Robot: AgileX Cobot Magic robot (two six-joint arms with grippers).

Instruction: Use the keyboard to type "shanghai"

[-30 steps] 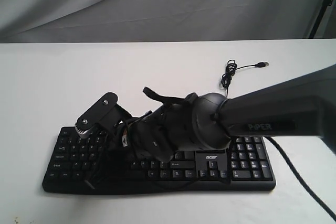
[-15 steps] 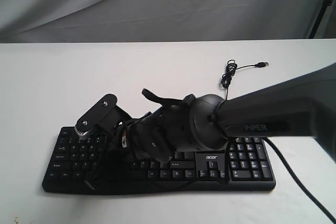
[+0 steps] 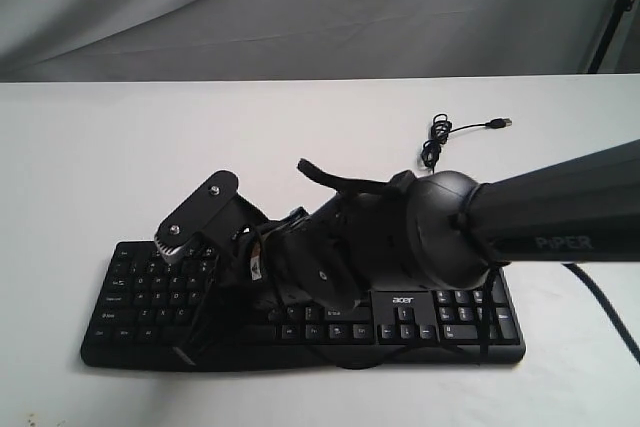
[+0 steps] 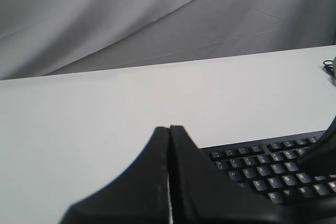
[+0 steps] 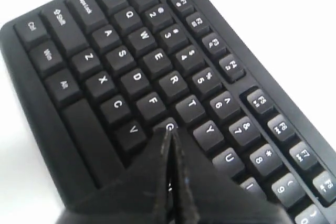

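The black keyboard [image 3: 455, 325] lies near the table's front edge, its "acer" logo [image 3: 402, 299] showing. My right arm [image 3: 450, 232] reaches across it from the right and covers its middle. In the right wrist view the keyboard [image 5: 121, 56] fills the frame. There my right gripper [image 5: 169, 130] is shut, its tip over the G key [image 5: 170, 126], between V and Y. Whether it presses the key I cannot tell. My left gripper [image 4: 169, 128] is shut on nothing, beside the keyboard's [image 4: 273, 167] function-key corner. It does not show clearly in the exterior view.
The keyboard's thin black cable [image 3: 436, 142] coils on the white table [image 3: 120, 147] behind the arm and ends in a USB plug [image 3: 501, 123]. A grey cloth backdrop [image 3: 300, 7] hangs behind the table. A thicker black cable [image 3: 605, 307] runs off the right front.
My right arm has shifted to the right over the keyboard, and its wrist and camera mount have moved a little right with it. The keyboard has not moved.
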